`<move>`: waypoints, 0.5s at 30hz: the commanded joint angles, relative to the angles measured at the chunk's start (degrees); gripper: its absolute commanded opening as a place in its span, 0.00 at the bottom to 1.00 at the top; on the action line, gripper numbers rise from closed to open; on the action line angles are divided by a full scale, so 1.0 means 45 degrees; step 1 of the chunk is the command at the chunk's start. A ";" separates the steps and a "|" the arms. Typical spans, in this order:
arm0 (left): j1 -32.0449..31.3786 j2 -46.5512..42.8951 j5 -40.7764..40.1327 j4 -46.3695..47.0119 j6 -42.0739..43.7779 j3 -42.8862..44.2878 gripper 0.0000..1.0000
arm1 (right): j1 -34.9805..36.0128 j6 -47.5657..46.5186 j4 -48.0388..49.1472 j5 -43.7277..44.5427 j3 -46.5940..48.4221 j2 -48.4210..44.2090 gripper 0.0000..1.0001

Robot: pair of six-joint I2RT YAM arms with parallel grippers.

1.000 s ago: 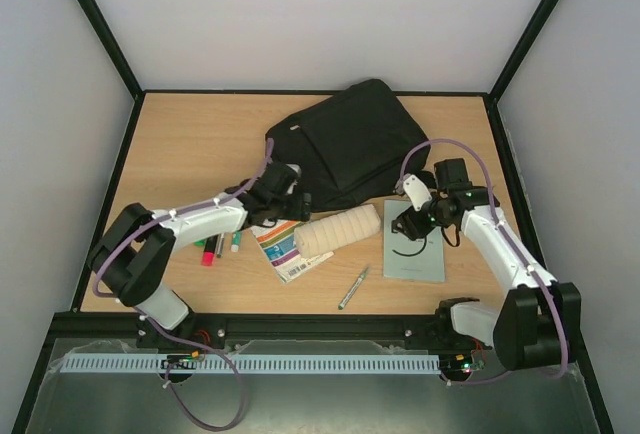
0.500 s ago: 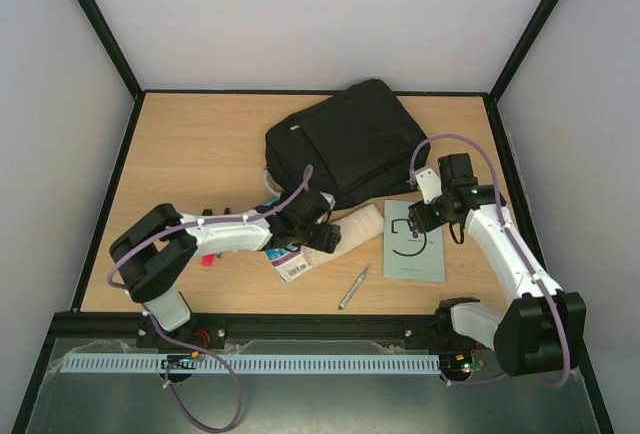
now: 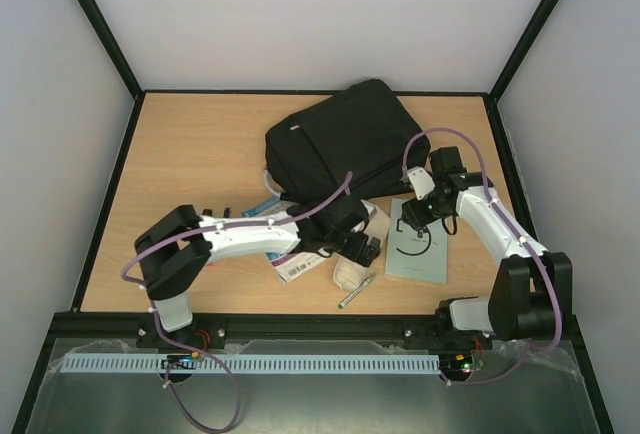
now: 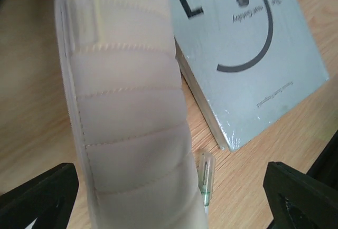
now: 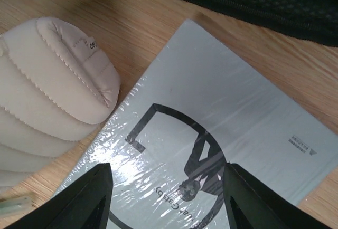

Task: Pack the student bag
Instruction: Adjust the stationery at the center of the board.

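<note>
Top external view: the student bag (image 3: pixel 345 144) lies flat at the back of the worktop (image 3: pixel 190 154), a little right of centre, its near edge just beside a pale grey book (image 3: pixel 417 244) that sits shrink-wrapped in front of it. The left arm reaches across to the middle of the worktop, over a cream padded roll (image 3: pixel 350 272). A colourful booklet (image 3: pixel 292 266) lies under that arm, and a pen (image 3: pixel 354 289) rests just in front of the roll.

In the left wrist view, the left fingers (image 4: pixel 42 197) stand spread as wide as they go, one on each side of the roll. There is a clear gap on the book side, so they straddle the roll without clamping it. The roll runs lengthwise between them, lying against the book's edge, and the capped end of the pen shows beside it near the book's corner.

In the right wrist view, the right fingers (image 5: pixel 84 202) are partly apart above the book's cover and hold nothing. The roll's rounded end meets the book's edge on the left. A narrow strip of bare wood separates the book from the bag's black fabric.
</note>
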 commanded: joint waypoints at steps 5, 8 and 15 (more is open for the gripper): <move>0.2834 -0.2706 -0.1360 -0.1927 0.0833 -0.0185 0.99 | 0.0032 0.0424 -0.0080 -0.1388 0.1099 0.0435 0.59; 0.4925 -0.2981 -0.1258 -0.0988 0.0268 -0.0697 0.99 | 0.0025 0.0809 0.0050 -0.2024 0.1619 0.0978 0.62; 0.8445 -0.0808 0.0045 0.0466 -0.1010 0.0821 0.99 | 0.0018 0.1632 0.0758 -0.3542 0.2422 0.2167 0.73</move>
